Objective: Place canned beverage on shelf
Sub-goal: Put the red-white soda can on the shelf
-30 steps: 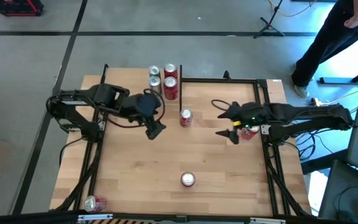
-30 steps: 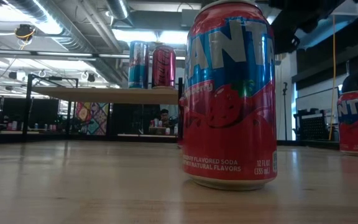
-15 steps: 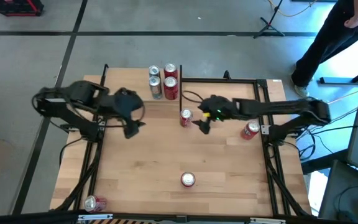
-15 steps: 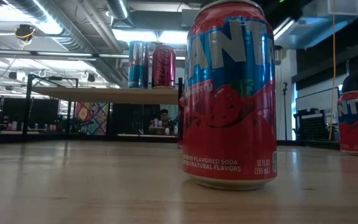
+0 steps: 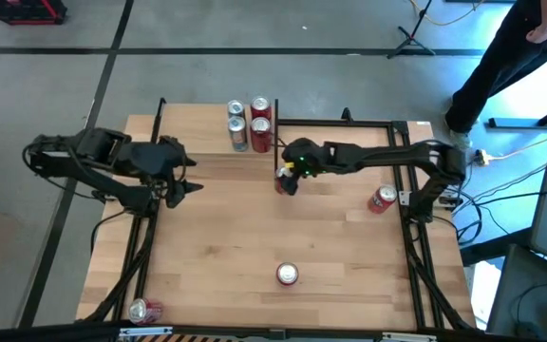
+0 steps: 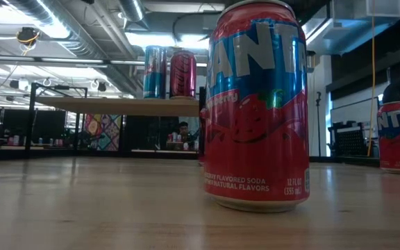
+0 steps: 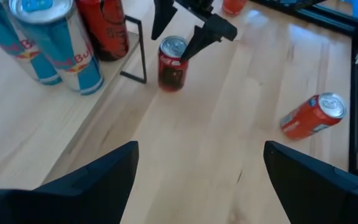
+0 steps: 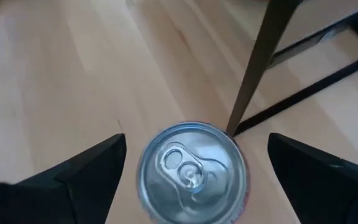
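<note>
A red can [image 5: 282, 181] stands upright on the tabletop beside the shelf's black corner upright [image 8: 261, 56]. My right gripper [image 5: 290, 174] hangs open just above it. In the right wrist view its two fingers [image 8: 79, 177] stand on either side of the can's silver top [image 8: 191, 167], apart from it. The shelf [image 5: 207, 128] at the far left carries several cans [image 5: 259, 122]. My left gripper [image 5: 182, 177] is open and empty toward the table's left. In the left wrist view it looks at the red can [image 7: 172, 62].
A red Fanta can [image 5: 287, 275] stands near the table's front middle and fills the low view [image 6: 255, 104]. Another red can [image 5: 381, 199] sits near the right edge, and one [image 5: 142, 310] at the front left corner. A person stands beyond the far right corner [image 5: 511, 57].
My right gripper has gone from beside the can near the right edge toward the table's left and far side, and now stands over the red can by the shelf. My left gripper has drawn back toward the table's left edge. No can has moved.
</note>
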